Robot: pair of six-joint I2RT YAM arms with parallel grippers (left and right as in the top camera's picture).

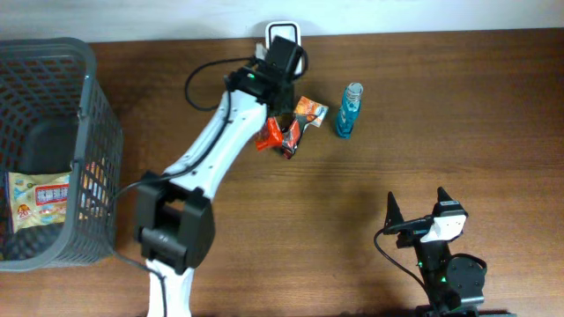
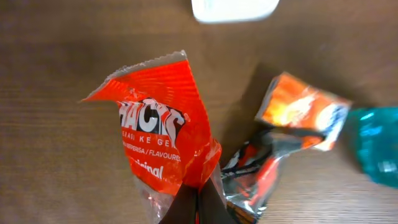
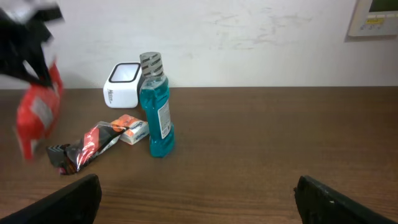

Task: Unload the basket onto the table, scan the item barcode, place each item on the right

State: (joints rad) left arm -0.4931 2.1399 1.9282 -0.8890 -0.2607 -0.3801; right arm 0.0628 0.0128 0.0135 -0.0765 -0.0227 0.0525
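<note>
- Looking down from overhead, we see the left gripper (image 1: 274,124) reaching to the far middle of the table (image 1: 458,106), its jaws pinched tight on a red snack packet (image 1: 270,135).
- From the right wrist view, we see that packet hanging clear of the tabletop, off to the left.
- From the left wrist view, the fingers (image 2: 186,208) meet on one end of the packet. Its crimped other end points toward a white device (image 1: 282,33).
- We find the white device at the far edge of the table, just beyond the left gripper.
- We see an orange and black packet (image 1: 305,117) lying on the table just right of the held one.
- We see a blue bottle (image 1: 348,111) standing upright just right of that second packet.
- We find the right gripper (image 1: 418,214) at the near right, jaws spread wide and empty, well apart from the packets and the bottle.
- We see a grey basket (image 1: 99,132) at the left edge, with a pale packet (image 1: 40,200) lying inside it.
</note>
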